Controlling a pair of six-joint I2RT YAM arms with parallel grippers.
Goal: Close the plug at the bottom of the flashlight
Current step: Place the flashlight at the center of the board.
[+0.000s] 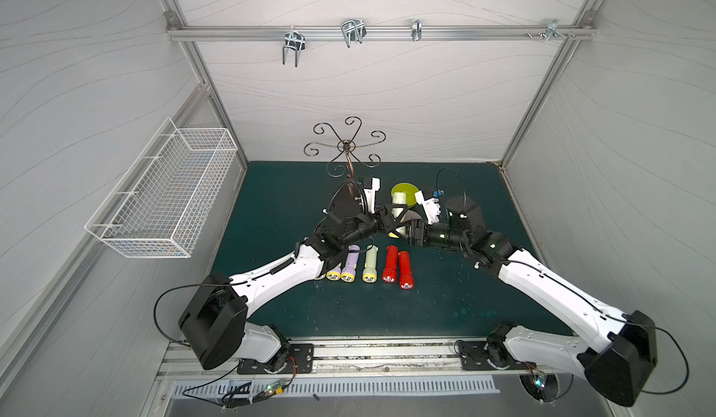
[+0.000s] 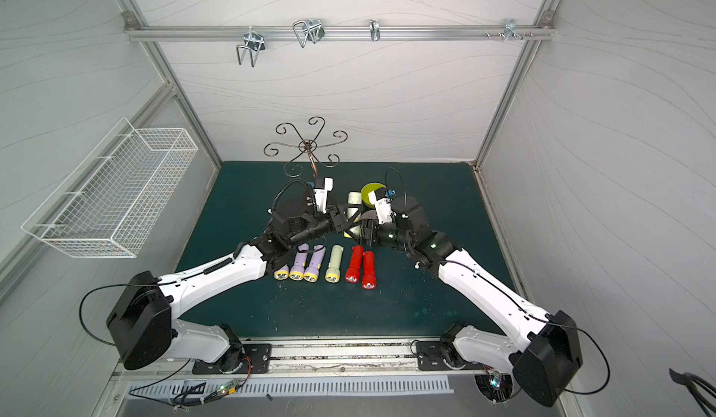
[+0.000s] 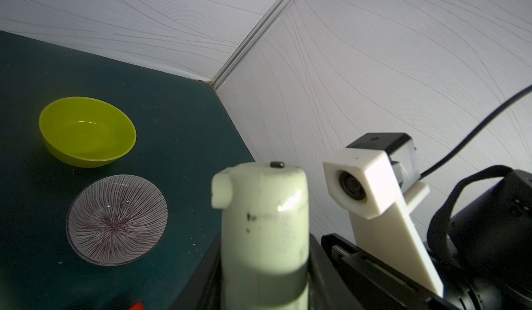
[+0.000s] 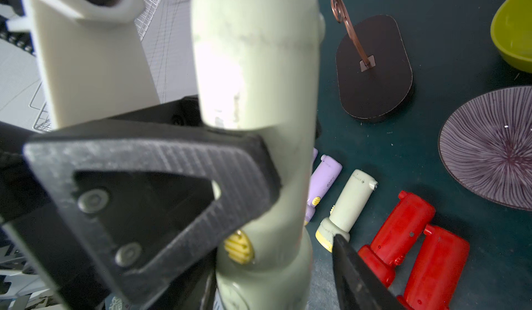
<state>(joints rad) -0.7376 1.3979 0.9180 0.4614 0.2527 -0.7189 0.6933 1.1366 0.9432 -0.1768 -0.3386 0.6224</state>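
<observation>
1. Over the counter (image 1: 445,302), my left claw (image 1: 397,219) grips the flashlight (image 1: 400,206) mid-body.
2. Its long axis runs near to far, tail far.
3. My right claw (image 1: 406,233), open, straddles the near head end.

In both top views the light is bright, even and diffuse: the white walls (image 1: 387,97) read pale grey without hot spots, and the arms (image 1: 286,275) cast only faint, soft-edged shadows on the dark table (image 1: 387,318). The wide lens keeps the metal rail (image 1: 379,33) straight and splays the corner posts (image 1: 546,85) toward the picture edges. In the left wrist view the flashlight (image 3: 264,222) is close and soft, shaded in its lower part, with one small glare patch; the bowl (image 3: 86,156) and plate (image 3: 115,219) behind are sharper. In the right wrist view a blown-out white patch covers the flashlight's body, and the near camera mount (image 4: 86,49) is blurred, while the red flashlights (image 4: 403,230) look crisp.
</observation>
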